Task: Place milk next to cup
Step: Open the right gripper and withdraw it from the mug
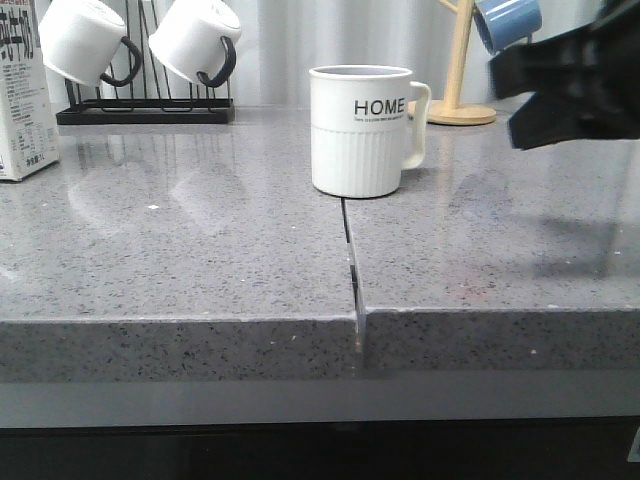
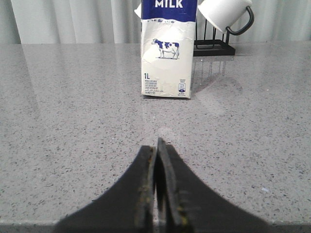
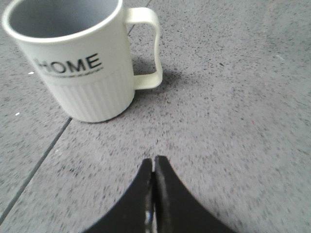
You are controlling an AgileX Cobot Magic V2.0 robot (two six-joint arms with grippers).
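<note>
The milk [image 2: 167,53], a white carton with a blue top and a cow picture, stands upright on the grey counter; in the front view it is cut off at the far left edge [image 1: 22,100]. My left gripper [image 2: 158,145] is shut and empty, low over the counter, facing the carton with a stretch of bare counter between them. The cup [image 1: 360,130], a white ribbed mug lettered "HOME", stands at the counter's middle with its handle to the right. My right gripper [image 3: 154,162] is shut and empty, a short way from the cup [image 3: 77,63] on its handle side. The right arm [image 1: 580,85] hovers at the right.
A black rack [image 1: 145,110] holding two white mugs with black handles [image 1: 195,40] stands at the back left, just behind the milk. A wooden stand [image 1: 460,70] with a blue mug [image 1: 507,20] is at the back right. A seam [image 1: 350,260] runs from the cup to the counter's front edge.
</note>
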